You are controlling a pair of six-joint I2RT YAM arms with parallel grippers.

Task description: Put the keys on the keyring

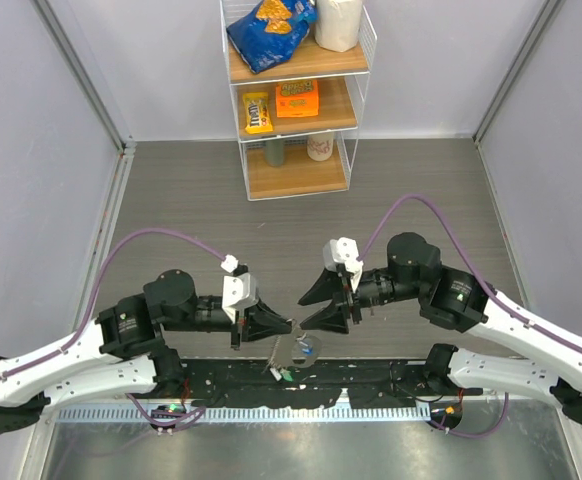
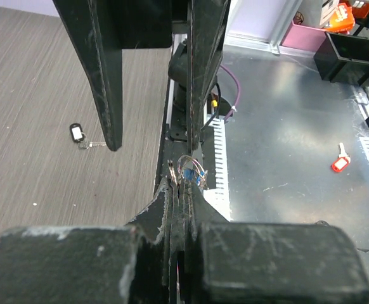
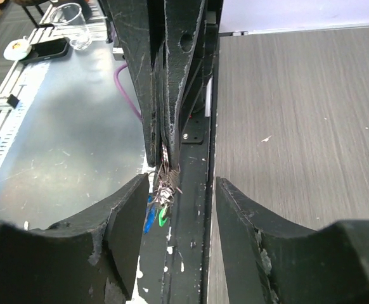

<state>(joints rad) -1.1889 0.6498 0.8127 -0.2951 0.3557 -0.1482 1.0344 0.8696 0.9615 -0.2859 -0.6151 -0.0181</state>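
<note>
The left gripper (image 1: 287,325) is seen pressed fully together, its tips pointed toward the centre of the table (image 1: 201,200). Between those tips the keyring (image 2: 189,170) is pinched — thin silver loops and chain links are bunched right at the fingertips. Exactly which part of it is caught cannot be made out from either wrist view. Below the pinch, the small green and blue tags (image 3: 156,215) are left hanging over the black rail at the near edge of the table.

The right gripper (image 1: 304,311) is held facing the left one, tip to tip and very near. Its fingers are spread apart and nothing is gripped between them. In the right wrist view the closed left fingers and the bunched chain are lined up with the gap between the two spread fingers, just beyond their tips.

One key (image 2: 77,132) — black head, short silver part beside it — is seen lying flat on the wood-grain table surface, well apart from both grippers and not touched by either. The second key is seen lying on the metal bench in the left wrist view.

On the metal bench (image 2: 286,126) beside the table a small red tag (image 2: 340,164) is seen lying with the second key.
</note>
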